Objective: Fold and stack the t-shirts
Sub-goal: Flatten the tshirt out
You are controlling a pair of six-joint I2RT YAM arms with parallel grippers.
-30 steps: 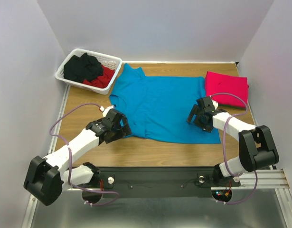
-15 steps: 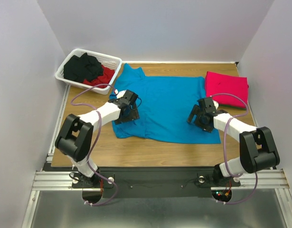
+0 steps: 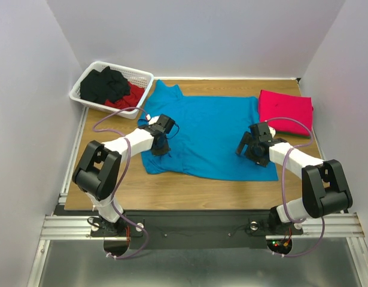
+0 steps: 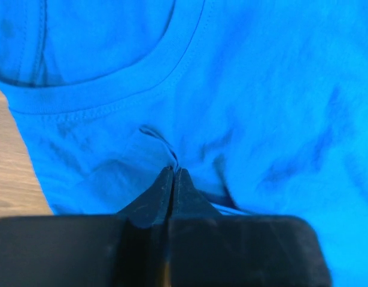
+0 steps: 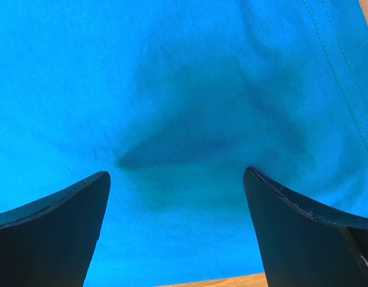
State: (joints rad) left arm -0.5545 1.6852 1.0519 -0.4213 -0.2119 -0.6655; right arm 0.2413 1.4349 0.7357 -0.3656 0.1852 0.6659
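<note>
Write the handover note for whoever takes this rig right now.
Hands: left hand shut, pinching a fold of the turquoise t-shirt just below its collar; right hand open over the same shirt near its hem, holding nothing.
Things: the turquoise t-shirt lies spread flat in the middle; the red t-shirt lies folded at the far right. A white basket, far left, holds more clothes.
Done: red one folded.
Left: fold the turquoise one, stack both.
</note>
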